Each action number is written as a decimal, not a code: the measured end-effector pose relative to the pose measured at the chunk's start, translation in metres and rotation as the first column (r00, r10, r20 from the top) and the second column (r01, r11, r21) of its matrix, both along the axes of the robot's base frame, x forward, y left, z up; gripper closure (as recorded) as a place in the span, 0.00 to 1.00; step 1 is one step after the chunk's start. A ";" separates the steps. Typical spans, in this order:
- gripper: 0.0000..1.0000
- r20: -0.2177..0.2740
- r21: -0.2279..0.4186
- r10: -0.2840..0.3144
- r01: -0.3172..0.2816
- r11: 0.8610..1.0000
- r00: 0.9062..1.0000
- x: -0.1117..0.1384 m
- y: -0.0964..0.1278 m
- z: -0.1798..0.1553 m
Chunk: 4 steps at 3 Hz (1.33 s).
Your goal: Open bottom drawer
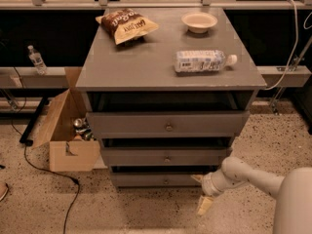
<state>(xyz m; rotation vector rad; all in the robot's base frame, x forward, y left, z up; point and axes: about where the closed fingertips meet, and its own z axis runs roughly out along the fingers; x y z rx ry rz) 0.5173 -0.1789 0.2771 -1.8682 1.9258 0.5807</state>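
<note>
The bottom drawer (146, 180) is the lowest grey front of the grey cabinet (165, 67), with a small round metal knob (166, 181) at its middle. A dark gap shows above its front. My gripper (200, 192) is low by the floor, in front of the right part of that front and to the right of the knob. Its two pale fingers are spread apart, one up against the drawer's right part, one pointing down at the floor. It holds nothing. My white arm (253, 179) reaches in from the lower right.
On the cabinet top lie a chip bag (126, 24), a bowl (199, 21) and a plastic bottle on its side (201, 61). An open cardboard box (66, 130) with cans stands left of the cabinet. A black cable (44, 167) runs over the floor.
</note>
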 end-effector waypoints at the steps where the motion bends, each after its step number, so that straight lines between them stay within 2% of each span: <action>1: 0.00 0.039 -0.012 0.001 -0.001 1.000 0.999 0.006 -0.002 -0.010; 2: 0.00 0.101 -0.023 -0.010 0.013 1.000 0.995 0.022 -0.014 -0.021; 3: 0.00 0.160 -0.064 -0.015 0.026 0.998 0.987 0.045 -0.030 -0.034; 4: 0.00 0.163 -0.100 -0.021 0.037 0.994 0.986 0.063 -0.036 -0.051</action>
